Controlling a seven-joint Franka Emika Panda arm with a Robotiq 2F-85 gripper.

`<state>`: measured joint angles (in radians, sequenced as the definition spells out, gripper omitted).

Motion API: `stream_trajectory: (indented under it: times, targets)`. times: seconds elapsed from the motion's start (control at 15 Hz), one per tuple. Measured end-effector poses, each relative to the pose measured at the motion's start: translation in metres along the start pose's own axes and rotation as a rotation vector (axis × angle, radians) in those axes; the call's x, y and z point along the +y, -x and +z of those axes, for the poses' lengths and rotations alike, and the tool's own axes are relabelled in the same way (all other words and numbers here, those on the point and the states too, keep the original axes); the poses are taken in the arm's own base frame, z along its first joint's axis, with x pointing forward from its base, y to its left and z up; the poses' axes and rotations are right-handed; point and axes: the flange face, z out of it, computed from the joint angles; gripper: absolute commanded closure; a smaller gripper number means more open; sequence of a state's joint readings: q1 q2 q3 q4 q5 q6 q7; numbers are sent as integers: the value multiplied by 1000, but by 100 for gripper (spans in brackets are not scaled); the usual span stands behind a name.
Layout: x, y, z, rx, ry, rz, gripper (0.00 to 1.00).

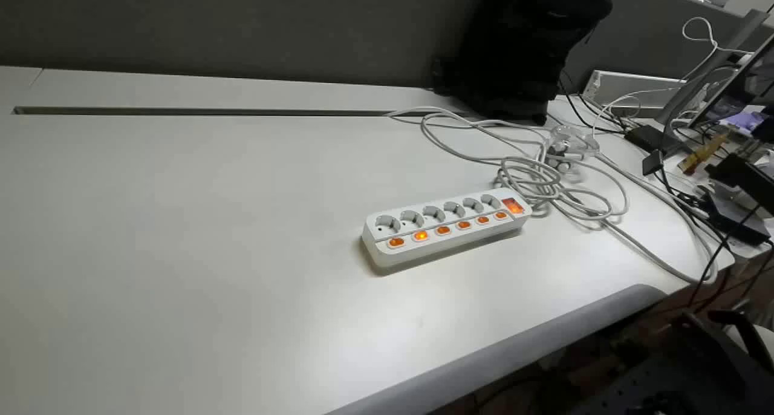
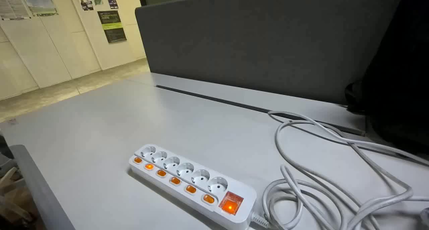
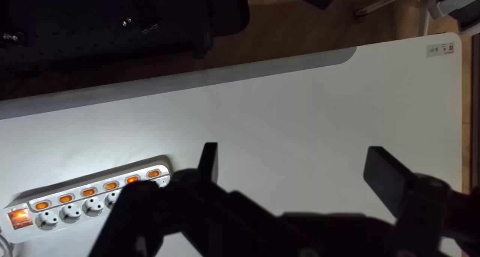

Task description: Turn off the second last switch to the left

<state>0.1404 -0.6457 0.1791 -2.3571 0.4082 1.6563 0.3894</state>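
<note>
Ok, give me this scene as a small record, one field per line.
strip: white, on the desk
cord: pale, looped on the desk
target switch: second from the cordless end, lit
other small switches: five, unlit
main switch: lit, at the cord end
claw: open, seen only in wrist view
bag: black, near the partition
pending: turning target switch off

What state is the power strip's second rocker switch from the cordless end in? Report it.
On: the second rocker switch glows bright orange in all three views.
</note>
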Motion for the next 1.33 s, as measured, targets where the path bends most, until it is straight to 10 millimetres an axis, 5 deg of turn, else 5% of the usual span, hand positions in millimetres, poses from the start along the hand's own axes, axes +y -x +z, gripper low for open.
stream_trajectory:
  times: [1.0, 1.33]
  targets:
    - [0, -3, 1, 25, 5, 0, 0]
    - [16, -25, 26, 140, 38, 11, 0]
